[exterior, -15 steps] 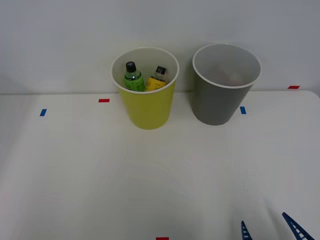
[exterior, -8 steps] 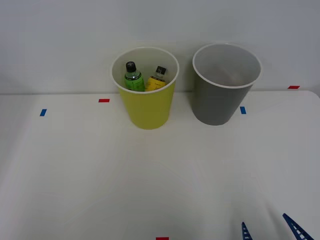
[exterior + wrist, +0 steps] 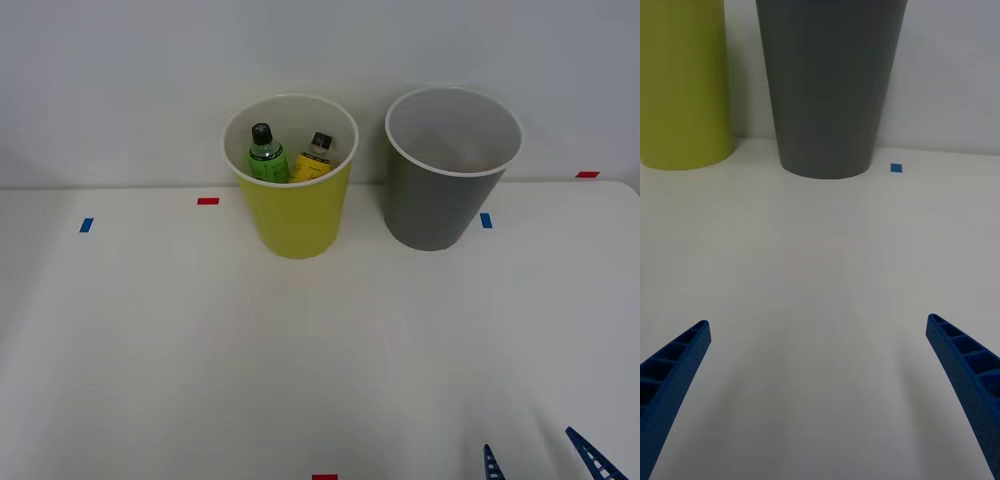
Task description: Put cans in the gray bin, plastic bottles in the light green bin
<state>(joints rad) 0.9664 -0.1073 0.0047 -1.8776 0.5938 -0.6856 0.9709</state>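
Observation:
The light green bin [image 3: 297, 208] stands at the back of the white table, left of the gray bin [image 3: 440, 195]. Inside the light green bin stand two plastic bottles: one with a green label [image 3: 266, 158] and one with a yellow label [image 3: 314, 159], both black-capped. The gray bin's white inside looks bare from here; no cans are in view. My right gripper [image 3: 540, 455] sits low at the table's front right, open, with nothing between its blue fingers. In the right wrist view the gripper [image 3: 817, 330] faces the gray bin [image 3: 827, 90], with the light green bin [image 3: 681, 82] beside it.
Small tape marks dot the table [image 3: 200, 340]: red ones [image 3: 208, 201] [image 3: 324, 477] [image 3: 587, 174] and blue ones [image 3: 86, 225] [image 3: 485, 220] [image 3: 896, 169]. A pale wall rises right behind the bins.

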